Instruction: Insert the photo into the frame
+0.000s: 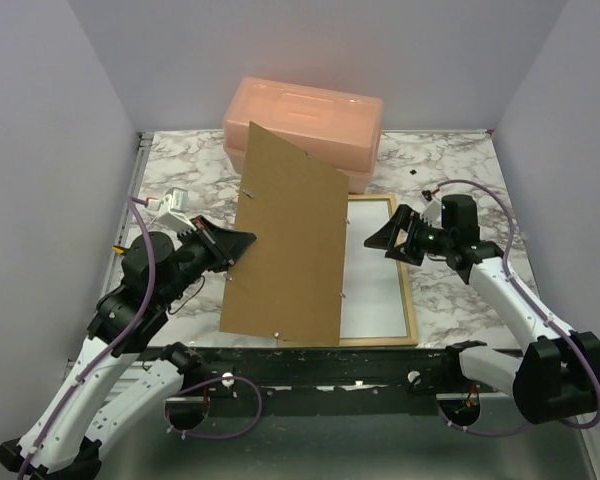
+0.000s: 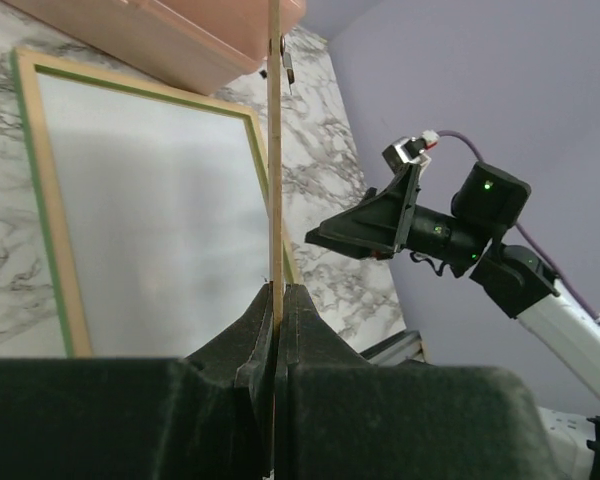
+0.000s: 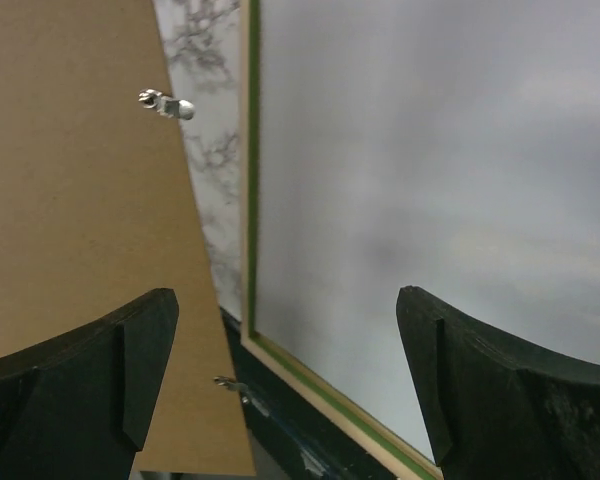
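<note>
The frame (image 1: 406, 290) lies flat on the marble table, pale wood side up, with a green inner edge (image 3: 251, 150). A pale grey-white sheet (image 1: 372, 270) fills its opening; it looks like the photo (image 3: 430, 170), though no picture detail shows. My left gripper (image 1: 242, 243) is shut on the left edge of a brown backing board (image 1: 290, 240), holding it raised and tilted over the frame's left side. In the left wrist view the board (image 2: 274, 150) runs edge-on between the closed fingers (image 2: 277, 300). My right gripper (image 1: 380, 238) hovers open and empty above the frame (image 3: 285, 300).
A peach plastic box (image 1: 305, 115) stands at the back, just behind the board's top corner. Small metal clips (image 3: 167, 102) stick out of the board's edge. A black rail (image 1: 310, 365) crosses the near edge below the frame. Lilac walls enclose the table.
</note>
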Robot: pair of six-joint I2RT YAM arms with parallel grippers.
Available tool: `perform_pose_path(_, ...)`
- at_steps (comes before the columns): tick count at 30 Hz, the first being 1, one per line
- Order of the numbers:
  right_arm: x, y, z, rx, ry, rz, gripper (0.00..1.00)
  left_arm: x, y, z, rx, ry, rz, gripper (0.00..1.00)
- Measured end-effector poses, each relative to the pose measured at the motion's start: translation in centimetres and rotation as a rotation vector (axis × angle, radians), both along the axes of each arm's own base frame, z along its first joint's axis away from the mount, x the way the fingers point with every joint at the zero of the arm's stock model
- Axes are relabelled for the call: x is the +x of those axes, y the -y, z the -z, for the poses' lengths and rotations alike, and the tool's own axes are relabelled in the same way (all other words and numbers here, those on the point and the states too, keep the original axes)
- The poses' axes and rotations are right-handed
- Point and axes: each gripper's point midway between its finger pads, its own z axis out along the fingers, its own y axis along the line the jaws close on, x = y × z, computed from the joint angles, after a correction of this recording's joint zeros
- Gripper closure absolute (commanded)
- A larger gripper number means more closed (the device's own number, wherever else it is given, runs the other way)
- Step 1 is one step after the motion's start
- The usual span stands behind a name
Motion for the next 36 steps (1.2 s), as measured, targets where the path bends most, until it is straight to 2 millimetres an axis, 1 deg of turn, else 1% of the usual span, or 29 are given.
perform_pose_path(4,-1.7,-1.9,-0.4,0.153,-0.022,-0.065,0.00,0.1,0.9,0.8,-0.065,-0.010,0.023,1.00)
perform_pose_path(7,-2.4,-2.9,-1.0,0.249,-0.033,-0.101,0.00,-0.1,1.0,0.2,-0.125,0.013,0.029,1.00)
perform_pose_path(11,-2.7,-4.0,-3.0,0.369,0.000,-0.149,0.02,-0.5,0.9,-1.0,-0.206,0.060,0.030,1.00)
perform_pose_path(17,-3.1,-5.0,-7.2,0.530,0.071,-0.228,0.08,-0.6,0.8,-1.9,-0.295,0.095,0.028,1.00)
perform_pose_path(19,-3.4,-5.2,-8.8,0.574,0.096,-0.255,0.13,-0.5,0.9,-1.9,-0.307,0.092,0.026,1.00)
perform_pose_path(20,-3.5,-5.3,-9.5,0.592,0.114,-0.269,0.16,-0.5,0.9,-1.9,-0.310,0.090,0.026,1.00)
perform_pose_path(25,-4.5,-5.3,-13.3,0.690,0.184,-0.326,0.44,0.0,0.9,-1.9,-0.342,0.086,0.016,1.00)
perform_pose_path(27,-5.0,-5.2,-14.4,0.722,0.201,-0.343,0.51,0.1,1.0,-2.2,-0.364,0.088,0.016,1.00)
perform_pose_path(28,-5.2,-5.2,-14.9,0.739,0.206,-0.352,0.53,0.1,1.0,-2.4,-0.377,0.093,0.017,1.00)
perform_pose_path(32,-6.1,-5.1,-16.4,0.778,0.228,-0.389,0.60,0.1,1.2,-2.9,-0.407,0.095,0.030,1.00)
perform_pose_path(34,-6.3,-5.1,-16.7,0.788,0.231,-0.399,0.66,0.2,1.3,-3.0,-0.414,0.089,0.035,1.00)
perform_pose_path(36,-6.4,-5.1,-16.9,0.792,0.231,-0.404,0.75,0.4,1.4,-3.0,-0.423,0.080,0.039,1.00)
